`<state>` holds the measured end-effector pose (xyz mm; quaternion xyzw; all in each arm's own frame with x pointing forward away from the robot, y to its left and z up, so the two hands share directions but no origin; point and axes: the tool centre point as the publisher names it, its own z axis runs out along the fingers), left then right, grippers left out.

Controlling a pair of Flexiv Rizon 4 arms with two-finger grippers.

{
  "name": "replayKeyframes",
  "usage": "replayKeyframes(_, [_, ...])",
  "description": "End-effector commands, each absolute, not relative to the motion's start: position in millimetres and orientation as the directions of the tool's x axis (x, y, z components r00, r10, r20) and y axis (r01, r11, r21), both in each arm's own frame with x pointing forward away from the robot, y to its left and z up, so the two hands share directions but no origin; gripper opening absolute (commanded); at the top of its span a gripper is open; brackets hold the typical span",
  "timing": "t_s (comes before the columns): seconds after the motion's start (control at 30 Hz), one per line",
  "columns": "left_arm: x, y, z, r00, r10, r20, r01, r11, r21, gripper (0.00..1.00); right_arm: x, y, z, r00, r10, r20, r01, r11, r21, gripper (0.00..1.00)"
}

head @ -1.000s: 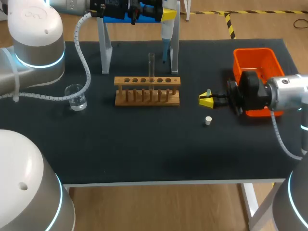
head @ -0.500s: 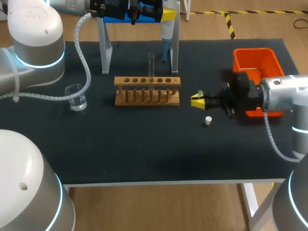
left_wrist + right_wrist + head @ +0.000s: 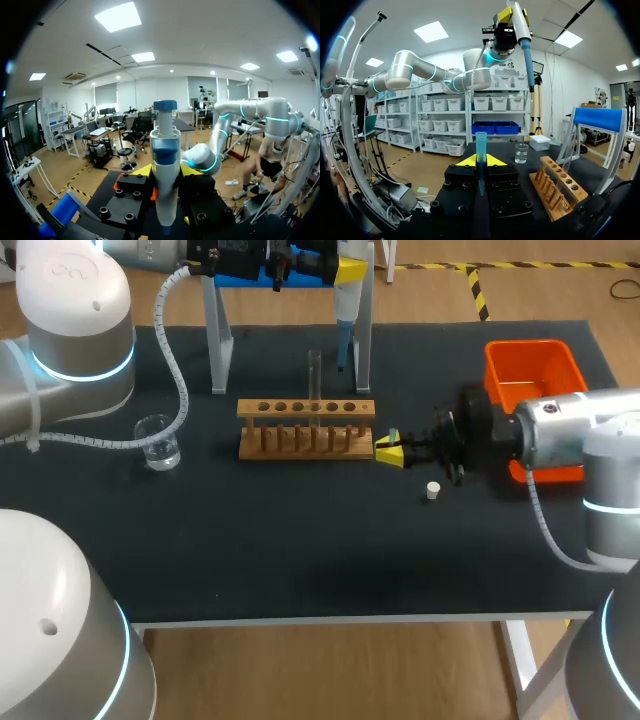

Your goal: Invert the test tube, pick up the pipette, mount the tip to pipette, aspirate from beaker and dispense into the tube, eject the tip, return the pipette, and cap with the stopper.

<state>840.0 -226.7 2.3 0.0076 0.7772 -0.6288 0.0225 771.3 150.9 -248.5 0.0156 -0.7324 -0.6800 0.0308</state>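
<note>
Blue tip (image 3: 480, 145) in right claw (image 3: 480, 161)

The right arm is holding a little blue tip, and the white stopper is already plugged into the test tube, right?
Not quite. The right gripper does hold the little blue tip, but the white stopper is not in the test tube. The head view shows it lying on the black table, near that gripper. The test tube stands uncapped in the wooden rack.

light: bright, even | source: ceiling panels (image 3: 118, 16) | shadows: faint on table (image 3: 300, 550)
</note>
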Motion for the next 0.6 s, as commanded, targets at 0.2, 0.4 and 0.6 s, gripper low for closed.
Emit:
replayKeyframes(0.2, [840.8,-226.3,3.3,-0.999,-0.014,-0.043,0.039,0.212,-0.976,0.0,772.8,155.3,-253.5,-0.997,-0.069,0.029,0.023,0.078,0.997,0.0])
replayKeyframes(0.4, [838.1,-226.5,3.9,-0.999,-0.033,-0.042,0.034,0.201,-0.979,0.0,772.7,155.8,-254.2,-0.997,-0.069,0.03,0.024,0.08,0.996,0.0])
replayKeyframes(0.6, [835.1,-226.8,4.3,-0.998,-0.047,-0.04,0.031,0.183,-0.983,0.0,772.8,156.6,-254.0,-0.997,-0.069,0.027,0.022,0.078,0.997,0.0])
